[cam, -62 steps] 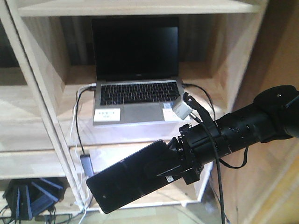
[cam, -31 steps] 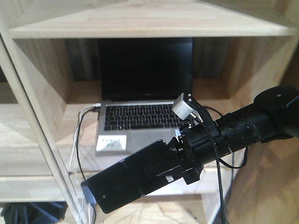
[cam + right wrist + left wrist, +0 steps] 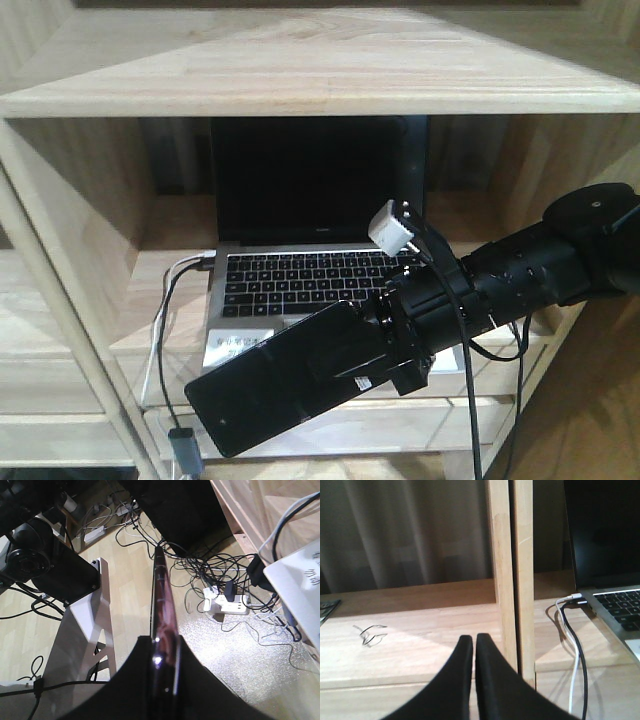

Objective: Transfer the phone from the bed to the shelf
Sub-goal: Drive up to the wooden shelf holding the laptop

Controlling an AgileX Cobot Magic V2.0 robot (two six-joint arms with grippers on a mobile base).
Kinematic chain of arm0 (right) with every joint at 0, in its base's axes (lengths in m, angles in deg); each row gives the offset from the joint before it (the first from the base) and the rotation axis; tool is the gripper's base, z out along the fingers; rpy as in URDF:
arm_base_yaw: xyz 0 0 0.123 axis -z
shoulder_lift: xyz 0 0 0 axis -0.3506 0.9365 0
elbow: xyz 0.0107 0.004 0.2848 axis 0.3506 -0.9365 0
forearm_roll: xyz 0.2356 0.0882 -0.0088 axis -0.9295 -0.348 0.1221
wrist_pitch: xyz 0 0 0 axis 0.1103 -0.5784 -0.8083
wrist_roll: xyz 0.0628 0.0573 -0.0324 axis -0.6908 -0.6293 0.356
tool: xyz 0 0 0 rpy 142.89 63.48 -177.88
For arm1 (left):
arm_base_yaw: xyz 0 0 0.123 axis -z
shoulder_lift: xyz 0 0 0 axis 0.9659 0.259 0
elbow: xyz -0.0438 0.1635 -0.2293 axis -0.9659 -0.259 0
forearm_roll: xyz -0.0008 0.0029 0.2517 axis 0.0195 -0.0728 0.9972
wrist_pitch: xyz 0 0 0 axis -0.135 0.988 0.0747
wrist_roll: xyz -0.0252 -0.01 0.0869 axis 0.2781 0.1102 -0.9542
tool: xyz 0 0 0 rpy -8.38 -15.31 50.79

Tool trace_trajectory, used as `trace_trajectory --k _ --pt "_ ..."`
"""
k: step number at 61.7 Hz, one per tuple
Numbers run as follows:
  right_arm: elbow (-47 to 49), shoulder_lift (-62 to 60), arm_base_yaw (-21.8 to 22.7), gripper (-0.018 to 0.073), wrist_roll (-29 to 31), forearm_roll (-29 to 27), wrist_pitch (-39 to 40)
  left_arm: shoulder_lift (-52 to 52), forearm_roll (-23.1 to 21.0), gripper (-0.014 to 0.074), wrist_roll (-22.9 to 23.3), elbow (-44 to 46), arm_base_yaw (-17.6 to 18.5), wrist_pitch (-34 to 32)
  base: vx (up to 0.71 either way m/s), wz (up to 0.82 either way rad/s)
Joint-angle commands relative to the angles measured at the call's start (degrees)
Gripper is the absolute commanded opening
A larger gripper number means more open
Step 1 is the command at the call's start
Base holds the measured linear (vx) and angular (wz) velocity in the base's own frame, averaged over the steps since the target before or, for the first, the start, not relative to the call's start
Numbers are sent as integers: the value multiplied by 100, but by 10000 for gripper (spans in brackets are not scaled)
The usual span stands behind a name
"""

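A wooden shelf (image 3: 300, 70) is filling the view, sitting lower than a second ago: the lift is progressing. The right jaws are pinching the phone (image 3: 280, 385) at the laptop's (image 3: 310, 200) 6 o'clock; the left jaws are pressing together.

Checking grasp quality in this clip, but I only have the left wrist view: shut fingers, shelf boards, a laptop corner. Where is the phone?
Observer: In the front view the right gripper holds the phone in the air, in front of the laptop on the shelf.
Operator: Level?
Observer: No, tilted; its free end points down and to the image's left.
Operator: How is it gripped?
Observer: The right wrist view shows it edge-on between the two fingers, one on each face.
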Motion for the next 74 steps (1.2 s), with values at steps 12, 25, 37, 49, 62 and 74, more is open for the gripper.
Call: trace_trajectory --k 12,25,37,49,62,74 --pt "132 -227 22 -2 0 -426 -629 -77 -52 1 33 122 20 -415 6 -3" --pt "132 -227 22 -2 0 -426 -629 -77 -52 1 33 122 20 -415 3 -2" --pt "132 -227 22 -2 0 -426 -629 -77 -52 1 33 122 20 -415 0 0" --pt "132 -227 22 -2 0 -426 -629 -77 -52 1 33 122 20 -415 0 0" --pt "132 -227 23 -2 5 -453 -559 -77 -52 1 33 122 20 -415 0 0" --pt "132 -227 23 -2 -23 -470 -577 -77 -52 1 33 122 20 -415 0 0"
